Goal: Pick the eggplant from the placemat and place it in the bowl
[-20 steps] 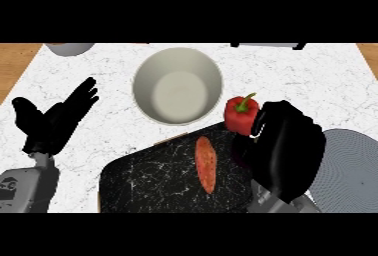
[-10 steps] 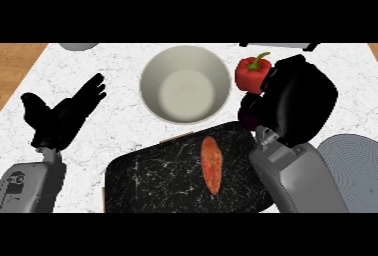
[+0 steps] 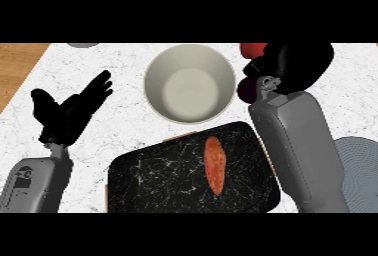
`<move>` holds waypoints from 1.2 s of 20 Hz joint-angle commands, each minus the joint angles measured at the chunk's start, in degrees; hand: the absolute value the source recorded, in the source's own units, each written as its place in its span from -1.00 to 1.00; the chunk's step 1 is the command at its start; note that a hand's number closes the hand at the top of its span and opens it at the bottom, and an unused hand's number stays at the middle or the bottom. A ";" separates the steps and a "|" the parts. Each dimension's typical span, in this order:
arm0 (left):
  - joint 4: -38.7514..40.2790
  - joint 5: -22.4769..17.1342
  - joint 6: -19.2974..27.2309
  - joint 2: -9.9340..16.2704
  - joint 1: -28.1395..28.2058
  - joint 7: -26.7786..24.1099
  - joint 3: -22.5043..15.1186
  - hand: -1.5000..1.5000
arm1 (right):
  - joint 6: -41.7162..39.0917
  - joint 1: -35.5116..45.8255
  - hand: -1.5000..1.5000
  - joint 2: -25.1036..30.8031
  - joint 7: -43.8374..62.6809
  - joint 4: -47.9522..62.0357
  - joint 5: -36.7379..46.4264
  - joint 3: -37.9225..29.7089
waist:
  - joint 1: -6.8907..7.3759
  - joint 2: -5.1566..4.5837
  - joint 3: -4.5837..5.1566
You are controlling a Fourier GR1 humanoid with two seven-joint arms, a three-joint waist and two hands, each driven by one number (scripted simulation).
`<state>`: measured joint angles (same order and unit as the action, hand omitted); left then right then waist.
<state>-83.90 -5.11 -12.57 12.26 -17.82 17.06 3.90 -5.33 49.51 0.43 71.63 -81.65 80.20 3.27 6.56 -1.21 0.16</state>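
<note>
The dark purple eggplant (image 3: pixel 247 90) shows as a rounded end under my right hand (image 3: pixel 295 60), just right of the bowl's rim. The hand's fingers are curled round it and hide most of it. The cream bowl (image 3: pixel 159 70) stands at the top centre with nothing visible inside. Below it lies the black marbled placemat (image 3: pixel 162 180). My left hand (image 3: pixel 70 107) rests open at the left, fingers up, away from both.
A long orange-red vegetable (image 3: pixel 214 165) lies on the placemat. A red pepper (image 3: pixel 252 49) sits beside my right hand at the top. A grey plate (image 3: pixel 362 170) is at the right edge. A wooden strip (image 3: pixel 18 60) borders the counter's upper left.
My right hand has moved from over the placemat's right side up, pushing the red pepper along with it, to beside the bowl's right rim. The view has shifted slightly. My left hand stays open.
</note>
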 commanded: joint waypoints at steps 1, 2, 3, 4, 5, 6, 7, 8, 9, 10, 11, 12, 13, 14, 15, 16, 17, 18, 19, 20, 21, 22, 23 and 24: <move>0.47 0.97 0.77 -1.08 -0.28 -0.55 -0.92 0.00 | 5.94 5.20 1.00 -0.41 13.60 8.95 -3.60 -2.91 | 0.21 -0.27 -0.08; 1.50 0.02 -0.48 0.48 -1.66 -0.34 0.32 0.00 | 8.99 4.98 1.00 -0.41 12.27 11.58 -4.06 -3.79 | -0.23 -0.60 -0.11; 0.79 0.37 0.75 -0.73 -1.11 0.22 -0.19 0.00 | 10.18 6.60 1.00 -0.41 11.44 14.10 -4.89 -4.91 | 0.56 -0.66 -0.13; 0.11 0.62 -0.22 -0.82 0.81 -1.35 -1.01 0.00 | 10.07 7.69 1.00 -0.41 11.23 16.46 -4.96 -6.18 | 0.80 -0.55 -0.09; -0.14 -0.20 -0.54 -0.91 0.20 -0.83 -0.78 0.00 | 12.59 7.31 1.00 -0.41 11.57 17.22 -6.44 -5.42 | 0.68 -0.36 -0.12; -1.54 0.04 0.29 0.08 -0.85 1.15 -0.11 0.00 | 13.58 7.67 1.00 -0.41 9.38 19.55 -6.94 -7.66 | 0.62 -0.35 -0.20; 0.21 -0.69 -0.52 0.83 -1.19 0.09 1.04 0.00 | 17.88 6.32 1.00 -0.41 9.29 15.74 -8.64 -10.23 | 0.26 -0.60 -0.26; 0.03 -0.43 -0.59 0.19 0.61 -1.05 0.48 0.00 | 20.03 6.12 1.00 -0.41 8.16 15.47 -10.12 -12.64 | 0.80 -0.76 -0.29; 0.68 0.18 -0.26 -0.14 -0.70 -0.76 -0.09 0.00 | 21.75 5.90 1.00 -0.41 7.06 16.75 -10.90 -13.79 | 0.16 -1.04 -0.31; -0.29 -0.35 -0.39 -0.35 -0.62 -0.01 -0.22 0.00 | 23.84 6.84 -1.00 -0.41 6.98 16.75 -10.78 -15.14 | 0.95 -0.91 -0.34; -0.35 0.08 0.08 0.17 -0.86 0.00 0.23 0.00 | 25.97 6.84 -1.00 -0.41 5.44 16.75 -10.59 -16.77 | 0.32 -0.82 -0.34; 0.46 -0.74 -0.37 -0.25 -0.73 -0.34 0.45 0.00 | 28.77 6.24 -1.00 -0.41 3.02 17.55 -12.00 -17.43 | 0.44 -1.13 -0.33; 0.74 0.13 -0.29 -0.20 -0.79 -1.12 -0.01 0.00 | 31.64 5.80 -1.00 -0.41 2.00 18.30 -12.46 -17.11 | 0.43 -1.12 -0.30; 0.67 -0.04 -0.93 0.30 0.04 -1.95 0.26 0.00 | 33.82 5.99 -1.00 -0.41 0.71 20.16 -11.95 -17.38 | 0.39 -0.95 -0.23; 1.52 1.36 0.93 -0.99 -1.30 -1.54 -0.57 0.00 | 35.01 8.82 -1.00 -0.41 -0.02 22.09 -11.14 -17.47 | 0.00 -1.05 -0.20; 0.24 0.34 0.23 -0.57 -1.11 -0.03 -0.39 0.00 | 39.42 6.14 -1.00 -0.41 -1.96 23.08 -10.51 -16.66 | 0.59 -0.90 -0.26; -0.07 -0.69 -0.70 0.80 -2.52 0.86 0.67 0.00 | 40.47 7.35 -1.00 -0.41 -2.64 25.36 -10.53 -18.07 | 0.64 -0.96 -0.25; 0.24 0.10 -0.53 0.59 -0.39 -1.09 0.50 0.00 | 42.19 8.62 -1.00 -0.41 -3.28 26.89 -10.77 -18.67 | 0.74 -0.88 -0.19; 0.44 0.77 0.91 -0.72 -0.77 -0.35 -0.17 0.00 | 45.76 7.12 -1.00 -0.41 -5.07 28.11 -9.89 -18.17 | -0.04 -0.80 -0.22; 1.19 0.39 0.81 -0.66 -2.20 -0.27 0.22 0.00 | 47.38 8.97 -1.00 -0.41 -4.74 30.85 -8.89 -17.39 | -0.05 -0.86 -0.16; 0.07 -0.31 0.40 0.19 -1.52 0.88 0.86 0.00 | 48.76 9.05 -1.00 -0.41 -2.82 32.81 -6.66 -15.93 | -0.54 -0.19 -0.13; 1.54 1.79 1.60 -1.74 -0.07 -2.06 -0.74 0.00 | 49.45 10.70 -1.00 -0.42 -1.52 34.78 -5.08 -16.30 | -0.68 -0.44 -0.06; 1.11 -0.32 0.37 -0.08 -2.52 -0.02 0.97 0.00 | 50.86 12.17 -1.00 -0.42 -1.59 35.11 -3.14 -17.89 | -0.99 -0.40 -0.07; 0.92 -0.21 0.24 0.39 -0.59 0.21 1.21 0.00 | 52.45 11.98 -1.00 -0.42 -0.45 35.10 -1.75 -16.59 | -1.52 0.17 -0.07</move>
<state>-83.09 -4.90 -12.12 12.02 -19.00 16.74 4.36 36.28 58.71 0.24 60.89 -50.58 74.09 -14.15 6.01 -1.66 0.03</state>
